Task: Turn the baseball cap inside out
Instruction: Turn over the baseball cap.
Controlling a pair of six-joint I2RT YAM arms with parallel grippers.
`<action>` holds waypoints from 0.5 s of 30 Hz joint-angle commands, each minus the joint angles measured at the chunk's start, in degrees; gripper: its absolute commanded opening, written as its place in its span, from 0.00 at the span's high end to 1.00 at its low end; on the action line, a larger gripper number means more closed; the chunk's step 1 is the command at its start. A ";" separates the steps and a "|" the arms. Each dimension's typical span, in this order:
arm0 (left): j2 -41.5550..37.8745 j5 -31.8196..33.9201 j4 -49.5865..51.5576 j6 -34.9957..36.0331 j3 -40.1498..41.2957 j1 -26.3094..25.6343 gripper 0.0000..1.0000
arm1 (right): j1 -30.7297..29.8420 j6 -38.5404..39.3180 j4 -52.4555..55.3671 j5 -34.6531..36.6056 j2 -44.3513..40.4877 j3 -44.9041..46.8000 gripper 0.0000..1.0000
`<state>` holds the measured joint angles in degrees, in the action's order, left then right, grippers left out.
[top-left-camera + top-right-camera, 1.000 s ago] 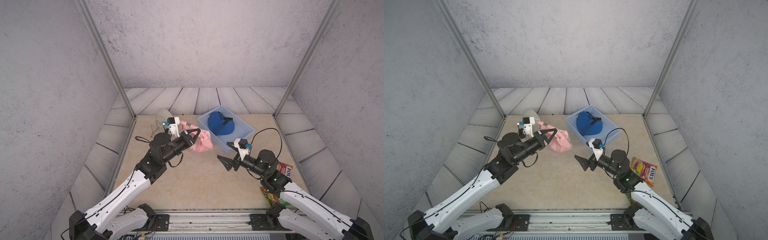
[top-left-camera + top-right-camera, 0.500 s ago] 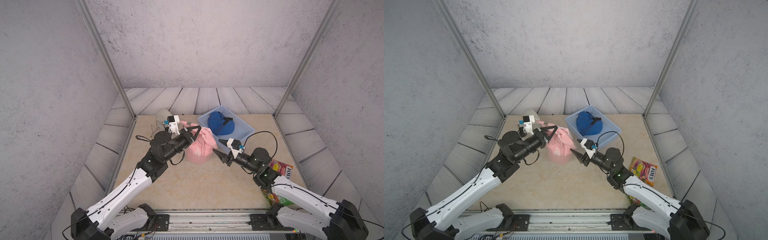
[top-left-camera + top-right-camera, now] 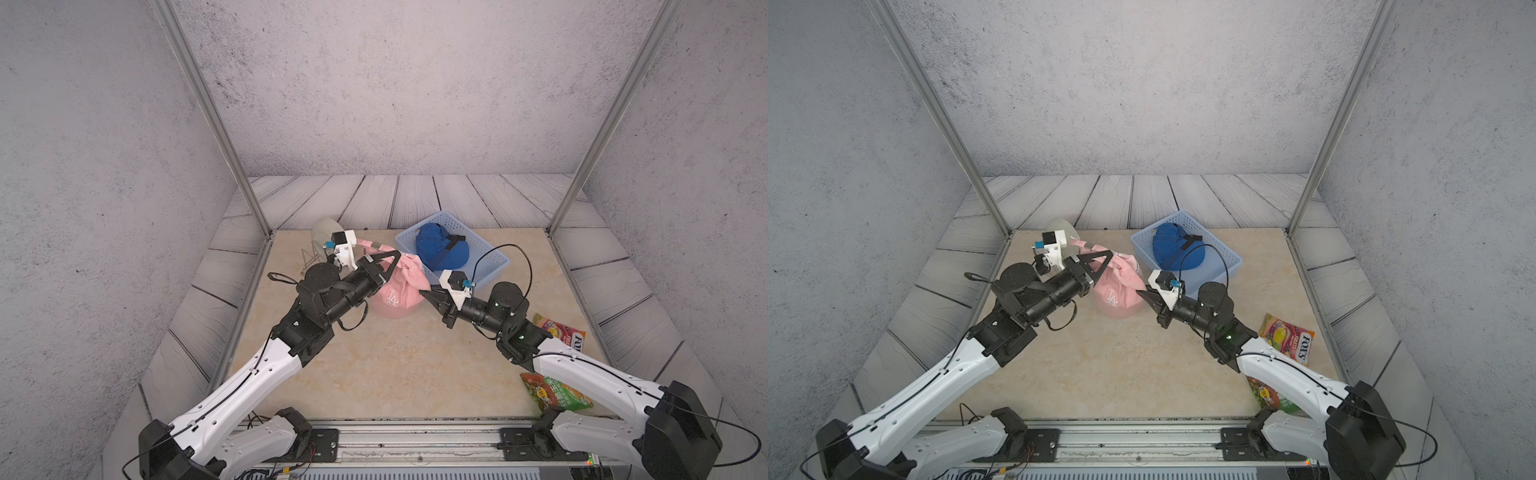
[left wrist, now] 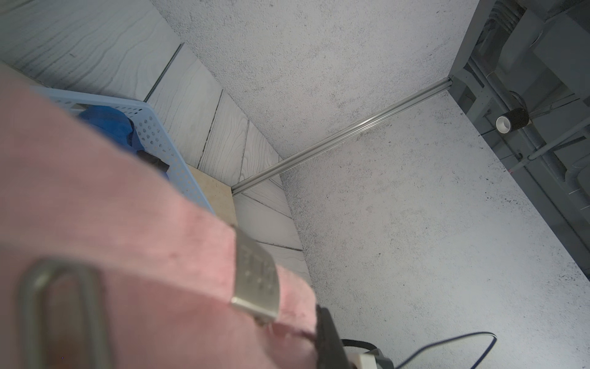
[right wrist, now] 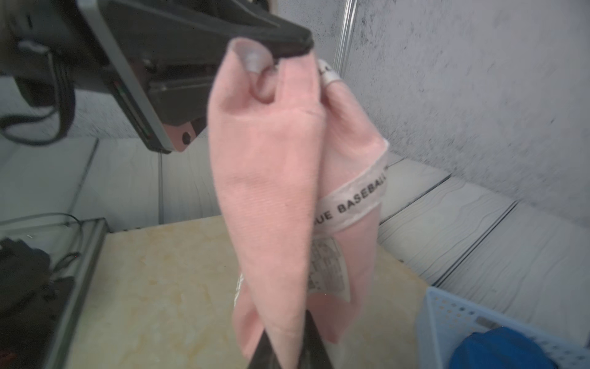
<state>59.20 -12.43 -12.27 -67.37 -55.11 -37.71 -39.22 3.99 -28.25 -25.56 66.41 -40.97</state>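
Beige tabletop, grey booth: pink cap [image 3: 392, 297] is held up just beside the blue basket [image 3: 496, 255].
Light, floppy cloth, likely easy to flip; left gripper [image 3: 397, 255] is clamped on the back rim, right gripper [image 3: 422, 292] is pinched on the inner band edge.

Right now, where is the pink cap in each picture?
In a top view: pink cap near the middle.
In a top view: pink cap just left of middle.
Left wrist: pink cap close up, blurry, filling much of the picture.
Right wrist: pink cap hanging in the middle.
Shared landmark: the blue basket, in all four.
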 commanded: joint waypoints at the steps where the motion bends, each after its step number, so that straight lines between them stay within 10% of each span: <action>1: -1.53 -2.61 2.91 4.15 -2.70 1.39 1.00 | -0.18 -3.41 4.94 -4.08 0.42 -3.32 1.00; 15: 7.42 -32.36 6.10 16.82 -5.04 17.48 1.00 | 0.12 -19.03 30.55 -44.00 -0.14 -16.66 1.00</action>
<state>64.38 -41.19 -2.92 -55.77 -58.28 -22.94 -38.79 -8.99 -1.67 -54.96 66.41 -56.10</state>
